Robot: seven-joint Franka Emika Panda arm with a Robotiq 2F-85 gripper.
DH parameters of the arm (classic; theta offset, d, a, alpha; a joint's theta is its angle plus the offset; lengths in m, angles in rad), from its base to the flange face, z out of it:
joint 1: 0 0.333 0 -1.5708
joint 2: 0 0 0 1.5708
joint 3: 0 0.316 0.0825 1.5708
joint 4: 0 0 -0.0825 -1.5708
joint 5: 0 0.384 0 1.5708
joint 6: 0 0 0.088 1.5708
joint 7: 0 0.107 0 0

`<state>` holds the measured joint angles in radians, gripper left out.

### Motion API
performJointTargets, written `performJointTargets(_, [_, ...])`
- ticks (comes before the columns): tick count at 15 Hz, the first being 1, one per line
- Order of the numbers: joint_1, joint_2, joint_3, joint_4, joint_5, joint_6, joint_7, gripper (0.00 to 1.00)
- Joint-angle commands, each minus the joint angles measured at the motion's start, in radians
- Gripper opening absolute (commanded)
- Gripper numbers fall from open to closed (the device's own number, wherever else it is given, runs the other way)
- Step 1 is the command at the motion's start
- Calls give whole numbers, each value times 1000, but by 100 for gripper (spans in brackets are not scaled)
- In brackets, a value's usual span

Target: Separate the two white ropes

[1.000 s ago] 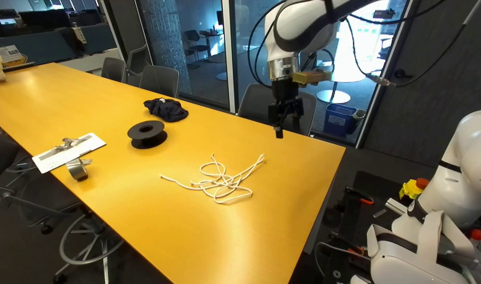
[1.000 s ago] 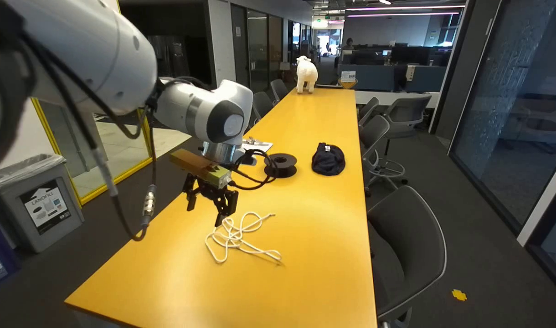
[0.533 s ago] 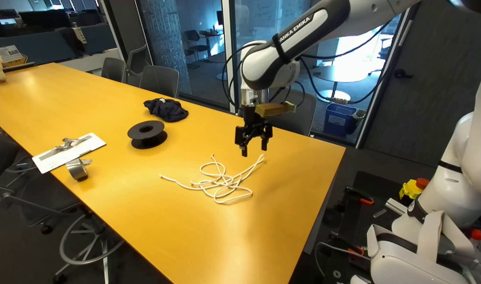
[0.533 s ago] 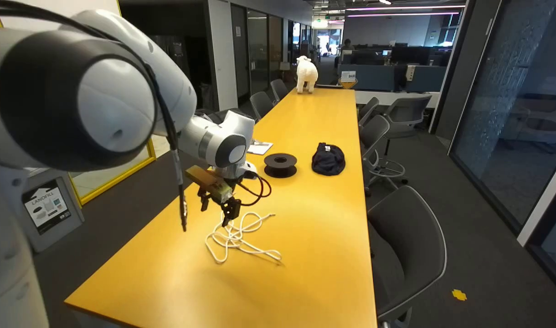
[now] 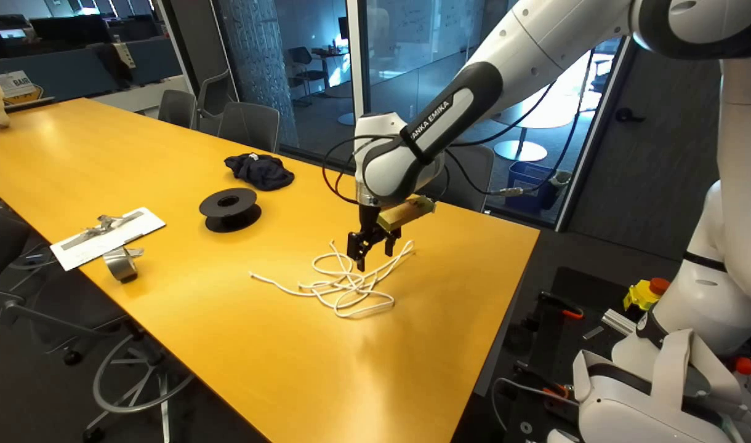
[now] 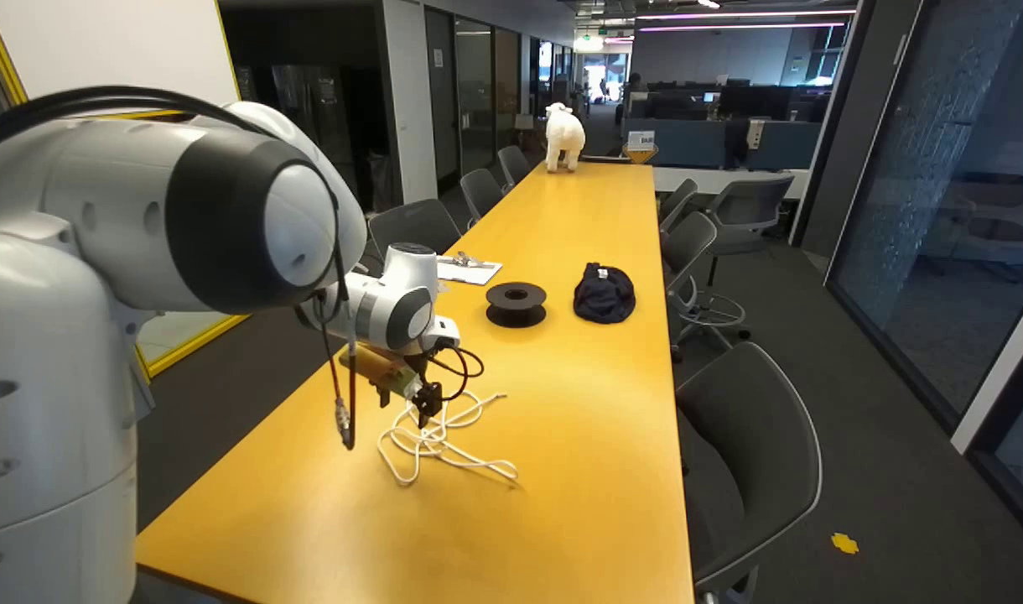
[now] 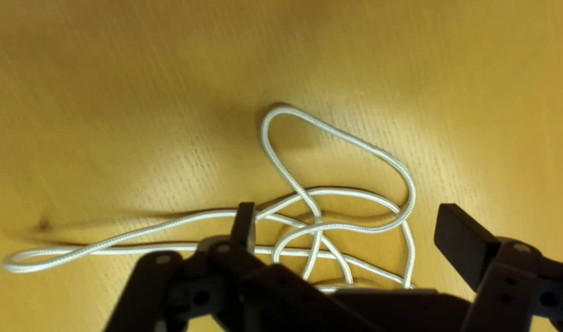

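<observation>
The two white ropes [image 5: 353,284] lie loosely tangled on the yellow-orange table [image 5: 375,381]. In the wrist view the ropes [image 7: 318,227] cross several times, and a long narrow loop runs off to the left. I cannot tell which strand belongs to which rope. My gripper [image 5: 375,258] hovers just above the tangle, pointing down with its jaws wide apart. Strands pass below the gap of the gripper [image 7: 350,226], and nothing is held. Part of the tangle is hidden by the gripper body in the wrist view. The gripper [image 6: 404,411] also covers some rope in an exterior view.
A black spool [image 5: 228,211] and a dark cloth cap [image 5: 261,173] sit farther along the table. Near the long edge are a white board [image 5: 114,240] with a metal piece and a tape roll [image 5: 120,264]. A grey chair [image 6: 750,436] stands beside the table.
The arm has swung over and lowered, bringing the gripper from beyond the ropes to just above them. The jaws have stayed apart and the ropes have not moved.
</observation>
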<state>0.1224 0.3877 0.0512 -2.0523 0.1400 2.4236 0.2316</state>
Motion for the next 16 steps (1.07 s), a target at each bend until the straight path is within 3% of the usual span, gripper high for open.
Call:
performJointTargets(1, [46, 77, -38, 48, -136, 64, 42, 100])
performJointTargets(4, [54, 144, -58, 110, -194, 91, 49, 100])
performJointTargets(10, [15, 283, -51, 283, -158, 79, 10, 100])
performJointTargets(16, [-5, 373, -59, 361, -155, 68, 5, 100])
